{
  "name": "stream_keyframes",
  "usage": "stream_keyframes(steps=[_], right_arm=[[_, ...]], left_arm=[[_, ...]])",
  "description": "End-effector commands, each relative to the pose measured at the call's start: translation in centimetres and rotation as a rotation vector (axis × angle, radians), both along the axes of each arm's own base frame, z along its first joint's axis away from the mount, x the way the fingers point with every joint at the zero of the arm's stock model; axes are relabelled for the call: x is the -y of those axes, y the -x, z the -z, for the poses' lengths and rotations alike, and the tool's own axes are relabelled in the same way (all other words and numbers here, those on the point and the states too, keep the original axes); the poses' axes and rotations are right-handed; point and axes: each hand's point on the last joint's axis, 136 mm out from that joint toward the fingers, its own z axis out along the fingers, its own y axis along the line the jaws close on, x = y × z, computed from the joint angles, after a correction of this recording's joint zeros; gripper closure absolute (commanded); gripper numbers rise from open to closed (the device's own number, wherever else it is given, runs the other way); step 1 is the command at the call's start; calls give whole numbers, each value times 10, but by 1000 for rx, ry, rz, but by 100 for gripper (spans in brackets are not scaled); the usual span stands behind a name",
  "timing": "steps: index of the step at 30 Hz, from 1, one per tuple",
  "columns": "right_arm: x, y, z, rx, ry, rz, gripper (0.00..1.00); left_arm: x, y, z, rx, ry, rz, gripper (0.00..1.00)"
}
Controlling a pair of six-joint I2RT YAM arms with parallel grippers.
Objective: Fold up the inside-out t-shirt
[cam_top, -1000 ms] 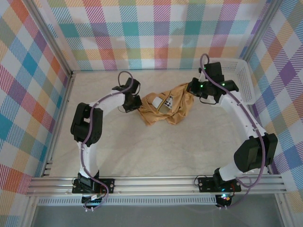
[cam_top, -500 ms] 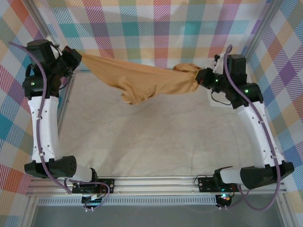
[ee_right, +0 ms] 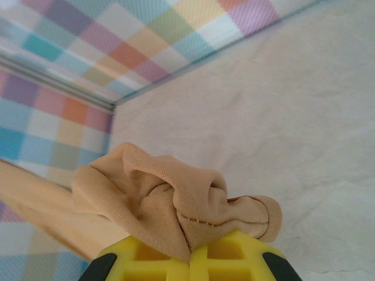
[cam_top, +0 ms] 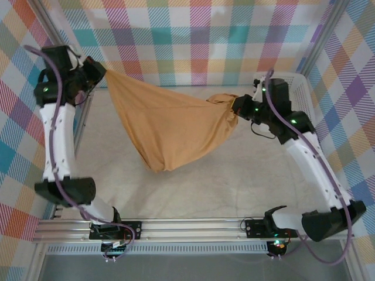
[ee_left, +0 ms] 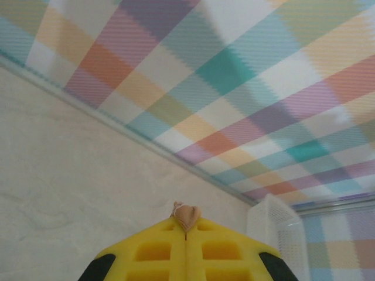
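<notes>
You have the inside-out t-shirt (cam_top: 170, 126) slung in the air between both arms, over the far half of the table (cam_top: 234, 187). The left gripper (cam_top: 101, 73), up by the far left corner, is clamped tight on a small nub of cloth (the left wrist view shows just a pinch poking past the yellow fingers (ee_left: 228, 254)). The right gripper (cam_top: 236, 105), near the far right corner beside the white basket (cam_top: 306, 96), is closed on a much thicker bunch.

The step in hand looks like spreading the shirt before laying it flat. The top edge runs fairly taut, but the body sags in a deep pouch towards the table's middle; I can't tell whether its lowest fold touches the surface. Lower both ends evenly towards the near edge so the pouch lands first and drags out smooth. Mind the left pinch: it is thin and a jerk could pull it free.
</notes>
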Motion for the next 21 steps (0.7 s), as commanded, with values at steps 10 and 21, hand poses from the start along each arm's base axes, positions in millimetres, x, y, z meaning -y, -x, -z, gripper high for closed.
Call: stream_keyframes(steps=[10, 21], right_arm=[[4, -51, 131, -258, 132, 75, 68], [15, 5, 215, -468, 234, -52, 35]], left_arm=[[23, 0, 203, -518, -293, 46, 50], [115, 186, 316, -683, -244, 274, 61]])
